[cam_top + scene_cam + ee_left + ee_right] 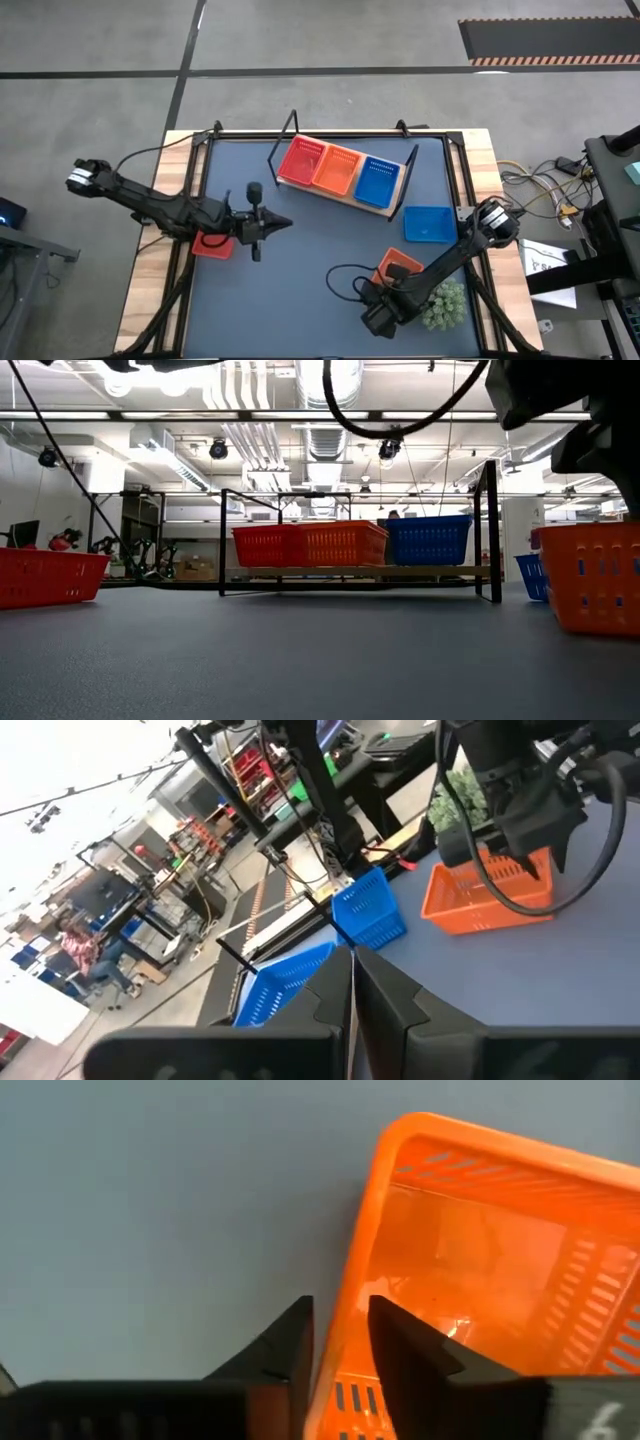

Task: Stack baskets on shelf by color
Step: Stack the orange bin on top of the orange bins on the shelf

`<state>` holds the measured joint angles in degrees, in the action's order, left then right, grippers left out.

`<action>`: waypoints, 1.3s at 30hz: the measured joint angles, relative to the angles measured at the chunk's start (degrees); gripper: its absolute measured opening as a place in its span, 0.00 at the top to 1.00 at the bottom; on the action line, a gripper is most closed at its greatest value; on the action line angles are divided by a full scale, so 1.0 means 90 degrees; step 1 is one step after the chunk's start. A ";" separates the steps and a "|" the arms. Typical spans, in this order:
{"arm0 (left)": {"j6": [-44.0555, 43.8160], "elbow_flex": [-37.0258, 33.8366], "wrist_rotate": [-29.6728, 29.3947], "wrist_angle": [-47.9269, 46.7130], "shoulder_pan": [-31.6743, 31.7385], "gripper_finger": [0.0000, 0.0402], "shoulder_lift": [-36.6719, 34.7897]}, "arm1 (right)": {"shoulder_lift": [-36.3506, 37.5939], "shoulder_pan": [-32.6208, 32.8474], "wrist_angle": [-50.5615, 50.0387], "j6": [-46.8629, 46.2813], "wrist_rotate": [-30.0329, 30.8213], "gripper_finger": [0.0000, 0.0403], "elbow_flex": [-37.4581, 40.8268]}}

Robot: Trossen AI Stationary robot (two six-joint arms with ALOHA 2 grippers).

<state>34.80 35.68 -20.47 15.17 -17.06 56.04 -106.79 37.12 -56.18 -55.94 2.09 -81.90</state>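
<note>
Clenched jaws marked the left gripper (283, 224), its two dark fingers (385, 990) pressed together with nothing between them; it hung over the middle of the tabletop (320, 250), pointing toward the right edge. Just behind its wrist, by the left edge, lay a loose red basket (212, 244). The right gripper (341, 1342) was down near the front right corner with its jaws closed to a narrow gap astride one wall of an orange basket (480, 1270), one finger outside and one inside the rim. From above, that orange basket (398, 268) sat partly under the right arm, with the green spiky plant (444, 304) just beside it toward the corner.

The shelf (385, 205) stood at the back of the tabletop, a little right of centre and slightly skewed. On it sat three baskets side by side: a red shelf basket (302, 161), an orange shelf basket (338, 170) in the middle and a blue shelf basket (377, 181). A loose blue basket (430, 223) lay on the tabletop by the right edge, just in front of the shelf's right end.
</note>
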 joint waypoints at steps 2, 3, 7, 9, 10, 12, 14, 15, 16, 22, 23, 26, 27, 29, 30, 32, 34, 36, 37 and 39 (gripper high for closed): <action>-0.0082 -0.0088 -0.0002 0.0029 0.0001 1.00 -0.0081 | -0.0004 0.0000 0.0026 -0.0002 0.0000 0.82 0.0001; -0.0141 -0.0121 -0.0002 0.0052 0.0003 1.00 -0.0120 | 0.0000 0.0000 0.0095 -0.0002 0.0000 0.85 0.0001; -0.0167 -0.0256 0.0000 0.0147 0.0003 1.00 -0.0273 | 0.0016 0.0051 0.0252 0.0130 -0.0076 0.96 -0.0098; -0.0173 -0.0299 0.0000 0.0112 0.0003 1.00 -0.0307 | 0.0018 0.0126 0.0360 0.0374 -0.0194 0.97 -0.0272; -0.0178 -0.0303 0.0002 0.0140 0.0003 1.00 -0.0309 | 0.0018 0.0154 0.0370 0.0521 -0.0237 0.97 -0.0385; -0.0182 -0.0329 0.0002 0.0120 0.0003 1.00 -0.0337 | 0.0018 0.0196 0.0346 0.0741 -0.0243 0.98 -0.0598; -0.0183 -0.0335 0.0002 0.0146 0.0003 1.00 -0.0341 | 0.0018 0.0190 0.0363 0.0891 -0.0198 0.98 -0.0849; -0.0183 -0.0348 0.0002 0.0131 0.0003 1.00 -0.0341 | 0.0018 0.0179 0.0359 0.0961 -0.0089 0.98 -0.0974; -0.0183 -0.0350 0.0002 0.0120 0.0003 1.00 -0.0339 | 0.0018 0.0161 0.0361 0.1040 0.0078 0.98 -0.1105; -0.0183 -0.0356 0.0002 0.0120 0.0003 1.00 -0.0331 | 0.0018 -0.0043 0.0145 0.1859 0.1579 0.98 -0.1864; -0.0183 -0.0357 0.0002 0.0114 0.0005 1.00 -0.0331 | 0.0018 -0.0103 0.0091 0.2006 0.1890 0.98 -0.1995; -0.0183 -0.0360 0.0002 0.0113 0.0008 1.00 -0.0334 | 0.0018 -0.0358 -0.0152 0.2357 0.2580 0.98 -0.2332; -0.0183 -0.0362 0.0002 0.0108 0.0008 1.00 -0.0336 | 0.0018 -0.0457 -0.0257 0.2455 0.2757 0.98 -0.2435; -0.0183 -0.0362 0.0002 0.0108 0.0005 1.00 -0.0341 | 0.0018 -0.0683 -0.0455 0.2683 0.3059 0.98 -0.2628; -0.0183 -0.0368 0.0004 0.0106 0.0005 1.00 -0.0350 | 0.0018 -0.0818 -0.0528 0.2809 0.3162 0.98 -0.2710; -0.0182 -0.0372 0.0004 0.0105 0.0005 1.00 -0.0356 | 0.0018 -0.1118 -0.0595 0.3101 0.3317 0.98 -0.2831; -0.0183 -0.0374 0.0005 0.0102 0.0005 1.00 -0.0358 | 0.0018 -0.1444 -0.0591 0.3245 0.3620 0.98 -0.2906; -0.0181 -0.0383 0.0005 0.0103 0.0005 1.00 -0.0363 | 0.0018 -0.1787 -0.0581 0.3354 0.3901 0.98 -0.2954; -0.0181 -0.0387 0.0005 0.0103 0.0005 1.00 -0.0363 | 0.0018 -0.1975 -0.0562 0.3429 0.3947 0.98 -0.2963; -0.0181 -0.0403 0.0005 0.0099 0.0005 1.00 -0.0363 | 0.0018 -0.2376 -0.0565 0.3679 0.3943 0.98 -0.2967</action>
<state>33.17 32.06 -20.43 16.06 -17.02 52.77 -106.63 15.74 -61.26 -22.83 37.58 -108.60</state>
